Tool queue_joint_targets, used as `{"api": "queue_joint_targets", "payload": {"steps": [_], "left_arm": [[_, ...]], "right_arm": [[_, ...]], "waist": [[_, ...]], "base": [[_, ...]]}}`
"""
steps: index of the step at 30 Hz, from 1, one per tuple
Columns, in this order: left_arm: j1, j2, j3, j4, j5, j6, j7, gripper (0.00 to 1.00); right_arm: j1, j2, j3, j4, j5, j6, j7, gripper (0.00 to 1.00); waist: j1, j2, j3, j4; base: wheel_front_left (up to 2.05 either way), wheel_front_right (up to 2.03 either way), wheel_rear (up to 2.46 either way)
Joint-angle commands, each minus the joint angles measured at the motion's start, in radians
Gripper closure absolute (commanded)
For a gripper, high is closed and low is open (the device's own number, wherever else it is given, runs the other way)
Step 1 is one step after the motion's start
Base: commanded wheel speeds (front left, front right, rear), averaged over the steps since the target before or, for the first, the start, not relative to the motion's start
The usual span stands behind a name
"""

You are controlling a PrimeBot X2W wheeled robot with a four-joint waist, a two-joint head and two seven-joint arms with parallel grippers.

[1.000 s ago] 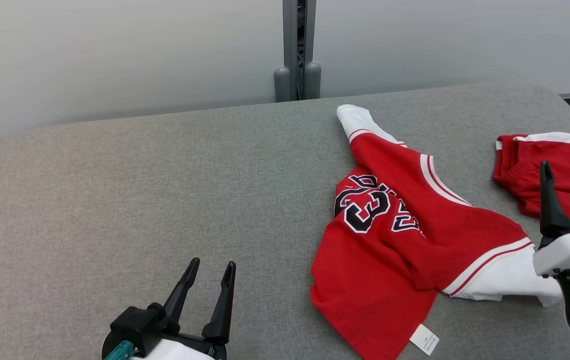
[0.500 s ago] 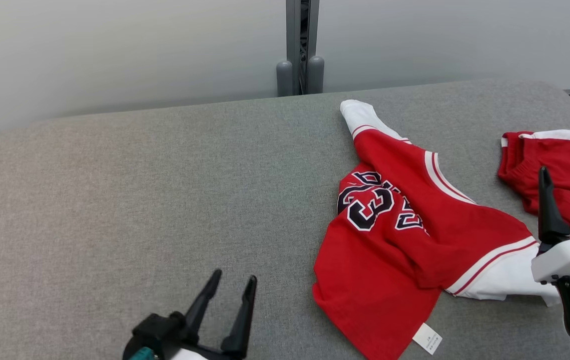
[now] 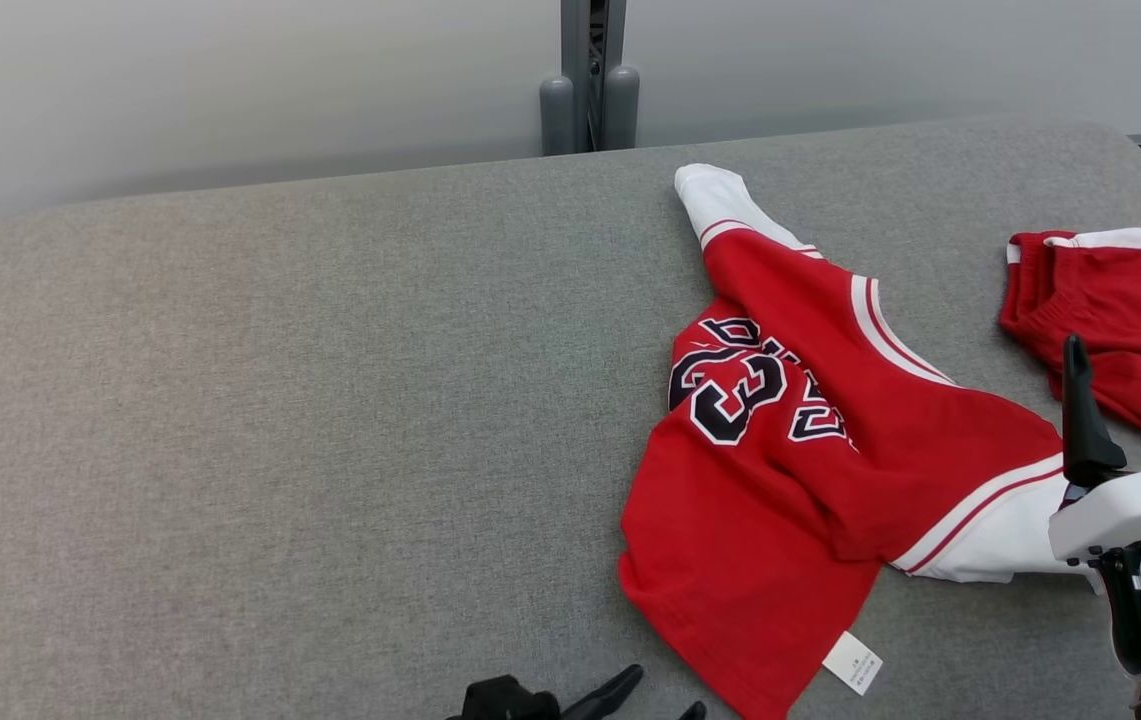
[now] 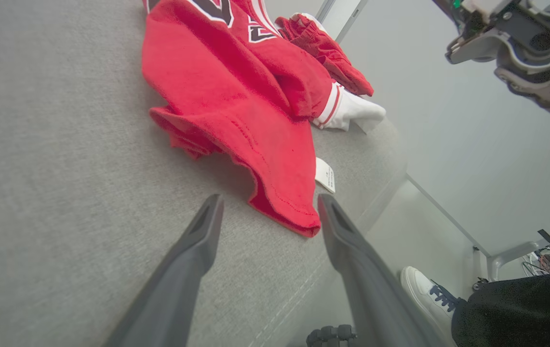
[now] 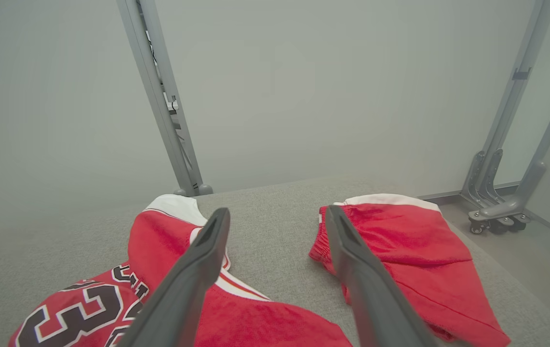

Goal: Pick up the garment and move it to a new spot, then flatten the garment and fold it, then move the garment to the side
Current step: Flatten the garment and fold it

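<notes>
Bottom centre of the head view: left hand [image 3: 663,692], fingers spread wide, nothing between them. A second ago at lower left, well apart from the cloth; now slid right, near the hem corner of the garment [image 3: 780,480]. In the left wrist view, that corner just beyond the two fingertips, not yet touched. Probably the opening of the pick-up: approach under way, no grasp so far.

Lower right: right hand [image 3: 1116,350], likewise spread and empty, position scarcely changed, aimed at the gap between garment and red shorts [image 3: 1110,290].

Right of centre on the grey bench [image 3: 280,400]: the garment, a red jersey with white sleeves, crumpled and lapped over itself, dark numerals half hidden, white label [image 3: 852,662] out at the near hem. Far back, a grey post [image 3: 588,75] against the wall.
</notes>
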State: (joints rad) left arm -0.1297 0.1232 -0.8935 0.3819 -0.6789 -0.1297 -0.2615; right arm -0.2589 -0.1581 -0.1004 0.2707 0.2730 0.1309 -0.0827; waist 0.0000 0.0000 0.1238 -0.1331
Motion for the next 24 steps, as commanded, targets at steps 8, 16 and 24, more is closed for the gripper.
{"api": "queue_joint_targets", "payload": {"steps": [8, 16, 24], "left_arm": [[-0.145, 0.002, -0.119, 0.095, -0.209, -0.001, 0.002, 0.0], [-0.196, -0.024, -0.113, 0.197, -0.274, -0.002, -0.002, 0.0], [-0.183, -0.018, -0.065, 0.165, -0.282, -0.002, -0.003, 0.0]], "right_arm": [[-0.02, -0.001, 0.002, 0.022, -0.008, 0.0, -0.015, 0.0], [-0.025, -0.002, 0.056, 0.02, 0.017, 0.0, -0.005, 0.0], [-0.002, -0.047, 0.168, 0.004, 0.089, 0.0, 0.014, 0.0]], "waist": [[0.0, 0.0, 0.006, -0.019], [0.0, 0.0, 0.013, -0.028], [0.0, 0.0, 0.018, -0.018]], "base": [[0.0, 0.0, 0.0], [0.0, 0.0, 0.0], [0.0, 0.0, 0.0]]}}
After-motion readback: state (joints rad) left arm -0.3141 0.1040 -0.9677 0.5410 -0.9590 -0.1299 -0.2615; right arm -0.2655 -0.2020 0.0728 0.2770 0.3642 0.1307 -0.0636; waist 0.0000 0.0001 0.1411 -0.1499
